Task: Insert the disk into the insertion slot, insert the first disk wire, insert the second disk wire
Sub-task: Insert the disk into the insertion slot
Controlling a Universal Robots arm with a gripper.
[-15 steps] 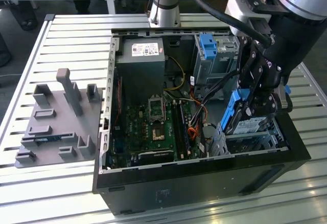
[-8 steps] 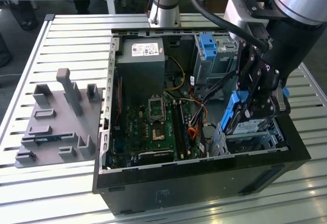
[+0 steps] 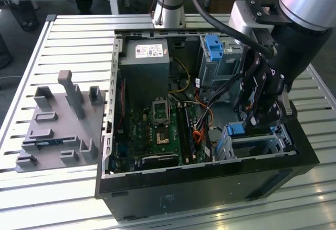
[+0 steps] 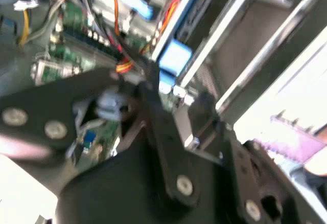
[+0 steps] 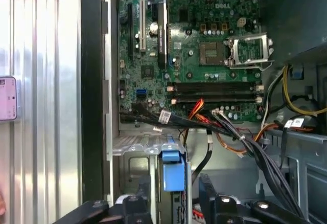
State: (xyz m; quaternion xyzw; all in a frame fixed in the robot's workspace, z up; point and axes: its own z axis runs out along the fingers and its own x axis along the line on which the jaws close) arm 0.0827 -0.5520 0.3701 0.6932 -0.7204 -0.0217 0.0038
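Observation:
The disk's bright blue caddy end (image 3: 237,129) stands in the insertion slot (image 3: 265,145), the low grey cage at the near right corner of the open computer case. In the first wrist view the blue end (image 5: 172,170) rises from the cage's metal (image 5: 134,150). My gripper (image 3: 253,126) hangs right over it, and its dark fingers (image 5: 145,196) stand on either side of the blue end with a small gap, open. The second wrist view shows the same blue end (image 4: 173,58). Black and orange wires (image 5: 204,124) cross just beyond the slot.
A taller cage with a blue clip (image 3: 212,46) stands behind the slot. The motherboard (image 3: 157,122) and power supply (image 3: 144,62) take up the case's middle and back. A grey fixture plate (image 3: 58,125) lies on the slatted table (image 3: 68,30) at the exterior view's left.

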